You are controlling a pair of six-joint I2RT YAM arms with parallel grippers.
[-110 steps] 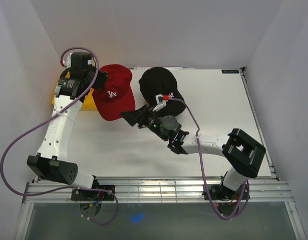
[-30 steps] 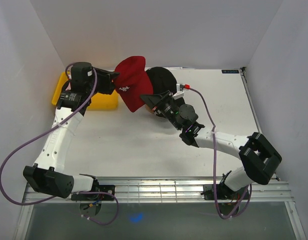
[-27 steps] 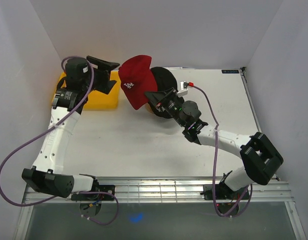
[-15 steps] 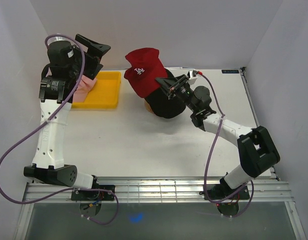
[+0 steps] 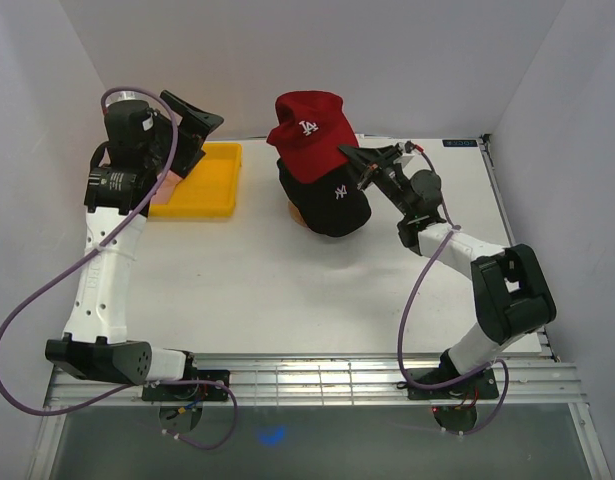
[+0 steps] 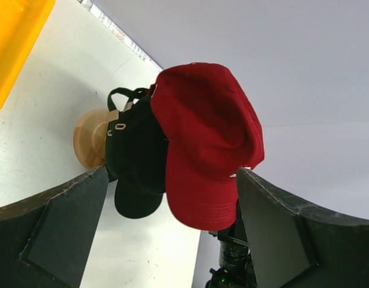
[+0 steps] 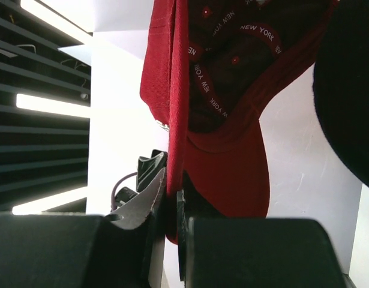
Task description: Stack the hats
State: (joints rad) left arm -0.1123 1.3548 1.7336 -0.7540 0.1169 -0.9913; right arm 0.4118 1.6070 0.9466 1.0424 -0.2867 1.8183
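The red fabric baseball cap (image 5: pixel 309 132) hangs far-centre over the black fabric cap (image 5: pixel 329 200), which hides most of the round wooden stand (image 6: pixel 90 139). Whether the two caps touch is unclear. The right gripper (image 5: pixel 355 160) pinches the red cap's rim. The left gripper (image 5: pixel 194 130), spread wide, partly covers the yellow plastic tray (image 5: pixel 212 195).

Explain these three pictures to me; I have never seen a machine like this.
Two robot arms are bolted to a white table. One picture looks down from above; the other two come from a camera on each wrist. On the table are a yellow tray and a black cap sitting on a wooden stand. The right end effector is shut on the edge of a red cap, holding it just over the black one. The left end effector is open and holds nothing.
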